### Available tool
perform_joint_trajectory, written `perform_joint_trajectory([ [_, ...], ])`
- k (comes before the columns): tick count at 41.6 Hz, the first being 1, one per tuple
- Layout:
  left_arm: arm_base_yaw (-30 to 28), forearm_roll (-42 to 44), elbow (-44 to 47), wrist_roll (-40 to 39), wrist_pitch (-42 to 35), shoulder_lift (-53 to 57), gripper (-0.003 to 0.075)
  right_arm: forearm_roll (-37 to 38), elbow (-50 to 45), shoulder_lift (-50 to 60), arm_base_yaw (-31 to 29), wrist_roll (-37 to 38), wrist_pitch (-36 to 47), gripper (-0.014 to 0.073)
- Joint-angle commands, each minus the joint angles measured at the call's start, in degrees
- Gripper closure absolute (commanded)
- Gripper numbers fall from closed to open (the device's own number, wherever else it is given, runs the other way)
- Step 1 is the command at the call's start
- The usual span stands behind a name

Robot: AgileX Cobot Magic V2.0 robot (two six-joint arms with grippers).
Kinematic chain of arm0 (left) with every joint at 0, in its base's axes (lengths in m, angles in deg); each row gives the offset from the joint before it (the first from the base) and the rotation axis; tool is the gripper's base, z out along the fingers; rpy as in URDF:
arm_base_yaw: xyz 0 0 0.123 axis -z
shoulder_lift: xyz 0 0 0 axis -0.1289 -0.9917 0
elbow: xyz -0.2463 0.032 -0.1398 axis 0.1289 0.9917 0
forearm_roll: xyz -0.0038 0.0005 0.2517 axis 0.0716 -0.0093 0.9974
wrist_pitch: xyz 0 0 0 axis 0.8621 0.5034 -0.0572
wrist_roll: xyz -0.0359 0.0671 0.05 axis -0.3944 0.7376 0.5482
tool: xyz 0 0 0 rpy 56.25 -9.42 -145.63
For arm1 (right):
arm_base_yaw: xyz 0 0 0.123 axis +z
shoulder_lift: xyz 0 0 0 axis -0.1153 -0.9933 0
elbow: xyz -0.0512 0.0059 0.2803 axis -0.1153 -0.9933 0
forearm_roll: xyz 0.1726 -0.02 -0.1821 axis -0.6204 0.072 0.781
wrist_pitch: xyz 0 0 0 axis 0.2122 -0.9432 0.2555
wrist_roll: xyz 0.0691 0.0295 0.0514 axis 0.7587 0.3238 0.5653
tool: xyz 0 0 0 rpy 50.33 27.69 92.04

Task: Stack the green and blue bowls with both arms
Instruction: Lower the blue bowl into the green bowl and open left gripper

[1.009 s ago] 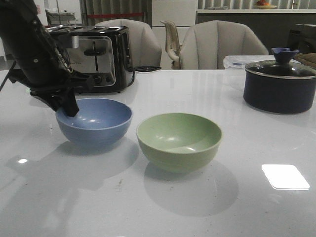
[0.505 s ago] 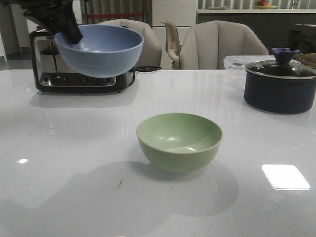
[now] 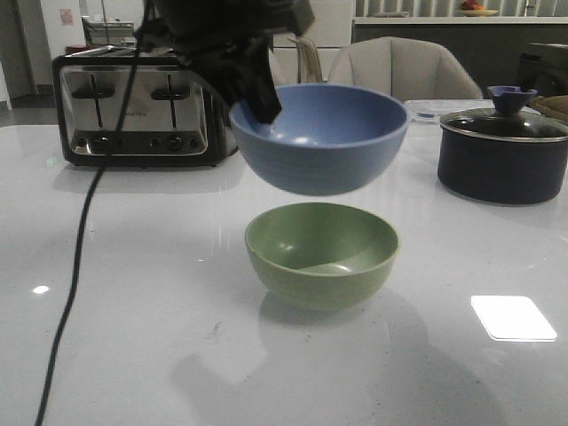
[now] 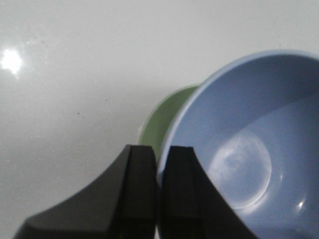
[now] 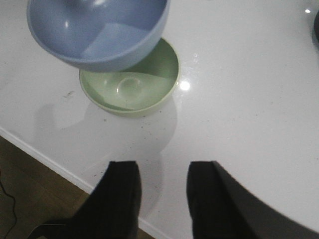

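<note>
Left claw [image 3: 263, 105] was pinching the blue bowl [image 3: 318, 135] by its rim on the robot's left side, one finger inside the rim and one outside, per the left wrist view where the two fingers [image 4: 140, 191] sat pressed close with the rim edge between them. Blue bowl was off the desk [image 3: 133, 266], held in the air directly above the green bowl [image 3: 321, 253], roughly level, with a clear gap between the two in the front view. Green bowl stood upright on the desk, near its middle, empty inside. Right wrist view confirmed the overlap: blue bowl [image 5: 97, 32] covered part of the green bowl [image 5: 130, 84] from above. Right claw [image 5: 162, 191] was spread, nothing between its fingers, hanging over the desk's near edge, well apart from both bowls. A black cable [image 3: 75, 266] trailed down from the left arm across the desk on the left side. Behind, a toaster [image 3: 138, 106] stood at the back left of the desk, and a dark lidded pot [image 3: 504, 151] at the back right, both well apart from the bowls. A bright light patch [image 3: 513, 317] reflected off the desk to the right of the green bowl.
</note>
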State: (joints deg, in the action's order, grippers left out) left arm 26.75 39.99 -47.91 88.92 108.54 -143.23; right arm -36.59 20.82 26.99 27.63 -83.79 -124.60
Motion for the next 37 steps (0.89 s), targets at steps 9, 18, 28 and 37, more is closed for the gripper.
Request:
perform_joint_trajectory([
  [9,1.10,-0.62,-1.90,-0.19,-4.77,-3.49,0.0605,-0.12,1.57,0.48,0.01,-0.49,3.72,0.0225],
  [18,1.24,-0.84,-1.90,-0.19,-5.68,-4.50,0.0293,-0.12,1.57,0.48,0.01,-0.49,3.72,0.0225],
  [28,1.24,-0.21,-1.90,-0.19,-4.00,-1.12,0.0169,-0.12,1.57,0.48,0.01,-0.49,3.72,0.0225],
  [37,1.24,0.63,-0.92,-0.19,-0.78,8.77,0.0169,-0.12,1.57,0.48,0.01,-0.49,3.72,0.0225],
])
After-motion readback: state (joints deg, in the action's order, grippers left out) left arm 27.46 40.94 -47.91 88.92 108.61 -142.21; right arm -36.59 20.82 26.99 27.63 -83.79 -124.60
